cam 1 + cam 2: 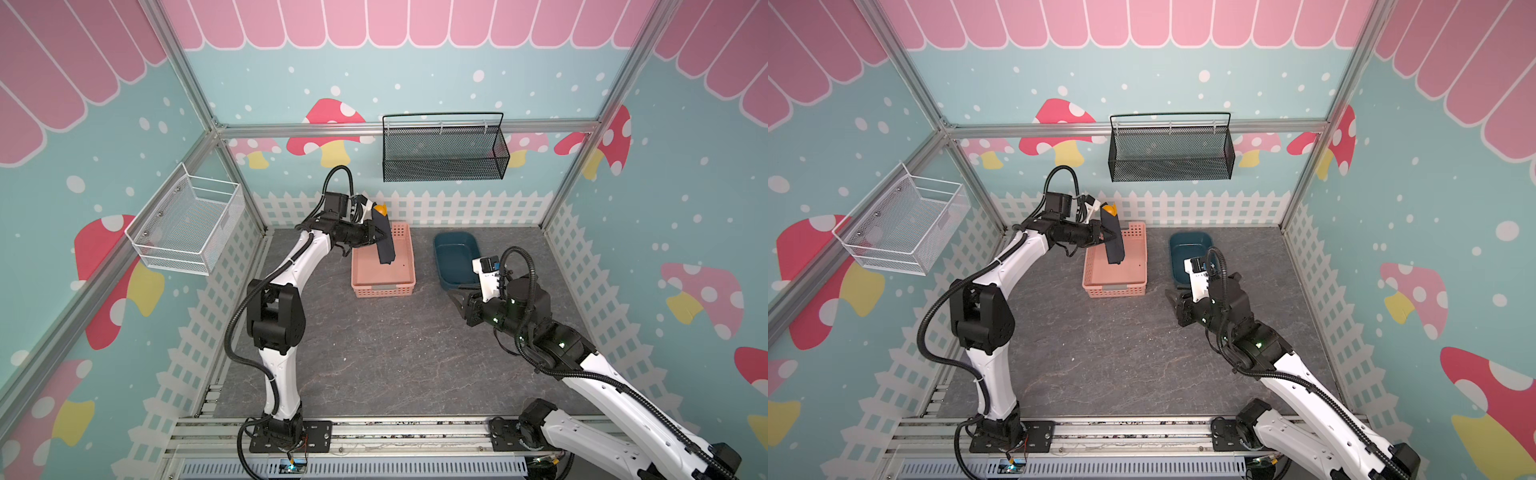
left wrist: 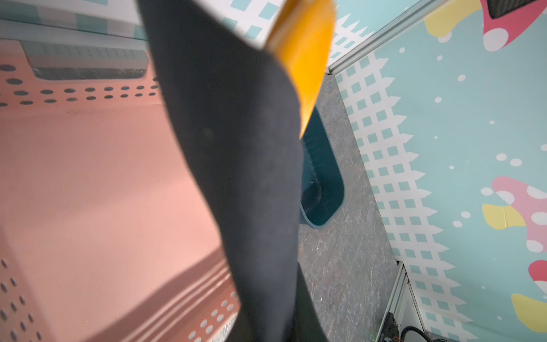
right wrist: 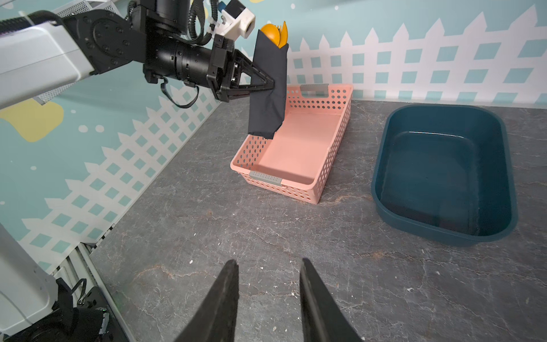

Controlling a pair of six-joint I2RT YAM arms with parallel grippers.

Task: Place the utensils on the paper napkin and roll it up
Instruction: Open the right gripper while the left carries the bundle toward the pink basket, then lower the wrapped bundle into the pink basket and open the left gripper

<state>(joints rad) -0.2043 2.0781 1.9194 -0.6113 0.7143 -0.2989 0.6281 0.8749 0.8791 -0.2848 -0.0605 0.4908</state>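
Over the far end of the basket (image 3: 340,133), the left gripper (image 3: 273,84) pinches the rolled napkin (image 3: 266,112) mid-length, utensils (image 3: 273,33) poking from its top, so a loosening roll may drop them; the right gripper (image 3: 268,265) hangs spread, empty.

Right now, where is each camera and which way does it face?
Top views: twin eyes overhead, looking down; left arm, right arm show.
Left wrist: on left arm, looking past the napkin into the pink basket; left end effector's tips visible.
Right wrist: on right arm, facing basket and blue tub; open right end effector shows.
Shared: all see napkin, basket.
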